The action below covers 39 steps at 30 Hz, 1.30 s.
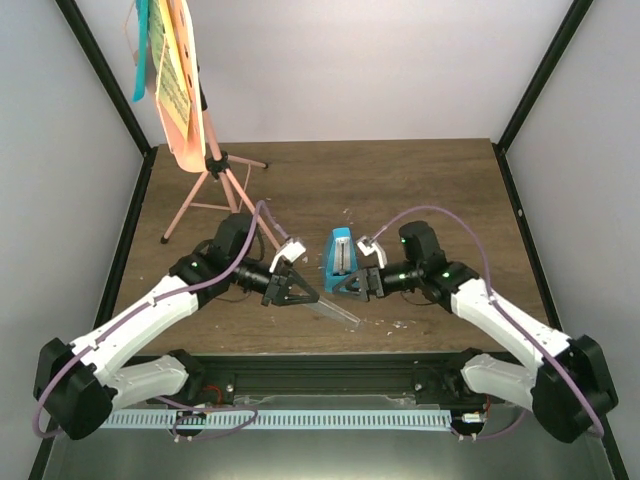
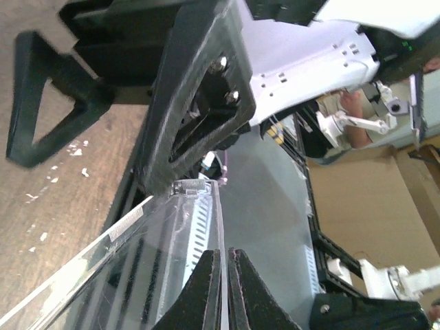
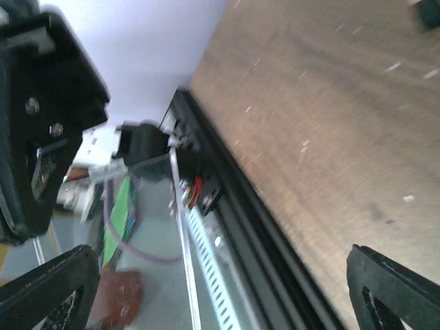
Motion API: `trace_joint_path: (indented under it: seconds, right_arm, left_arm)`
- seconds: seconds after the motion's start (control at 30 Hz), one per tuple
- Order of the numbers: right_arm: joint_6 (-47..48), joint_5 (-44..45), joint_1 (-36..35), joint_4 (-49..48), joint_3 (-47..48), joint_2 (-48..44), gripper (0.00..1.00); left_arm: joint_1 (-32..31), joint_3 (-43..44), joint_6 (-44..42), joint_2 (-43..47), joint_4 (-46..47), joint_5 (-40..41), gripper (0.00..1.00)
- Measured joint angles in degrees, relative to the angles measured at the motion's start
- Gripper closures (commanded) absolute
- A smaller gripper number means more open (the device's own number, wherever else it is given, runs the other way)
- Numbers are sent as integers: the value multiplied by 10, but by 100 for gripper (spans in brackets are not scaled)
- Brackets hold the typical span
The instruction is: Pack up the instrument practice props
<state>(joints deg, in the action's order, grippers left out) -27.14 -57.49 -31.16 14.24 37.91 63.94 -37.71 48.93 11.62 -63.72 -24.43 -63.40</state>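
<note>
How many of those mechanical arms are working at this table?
2. The left arm comes in from the near left corner, the right arm from the near right; both point toward the blue metronome mid-table.

1. Brown wooden table (image 1: 430, 190), its grain running left to right.
2. Small white flecks (image 2: 77, 147) scattered on the tabletop.
3. Black rail (image 1: 330, 375) along the table's near edge.
4. White slotted strip (image 1: 330, 418) just in front of that rail.
5. 2 black posts (image 1: 541, 70) rising from the back corners, with pale walls (image 1: 380, 60) between them.
6. Cardboard box (image 2: 385, 206) beyond the table's edge.
</note>
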Motion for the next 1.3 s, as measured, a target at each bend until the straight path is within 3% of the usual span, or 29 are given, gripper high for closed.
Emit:
trace_joint_path:
  seconds: [0.13, 0.3, 0.53, 0.73, 1.07, 1.3]
  right_arm:
    - [-22, 81, 36, 1, 1, -54, 0]
    - [-91, 192, 93, -50, 1, -122, 0]
    - [-198, 278, 95, -198, -32, -208, 0]
    - [-214, 339, 95, -209, -34, -273, 0]
    - [-293, 289, 96, -340, -33, -258, 0]
    - [-357, 305, 92, -419, -82, -277, 3]
  left_arm:
    - [0, -24, 48, 18, 58, 40, 100]
    - [0, -61, 170, 25, 203, 120, 100]
    - [-6, -86, 346, 40, 452, 263, 100]
    - [-16, -89, 451, 57, 569, 347, 100]
    - [-80, -76, 503, 42, 593, 422, 100]
    - [-110, -57, 503, 20, 593, 439, 100]
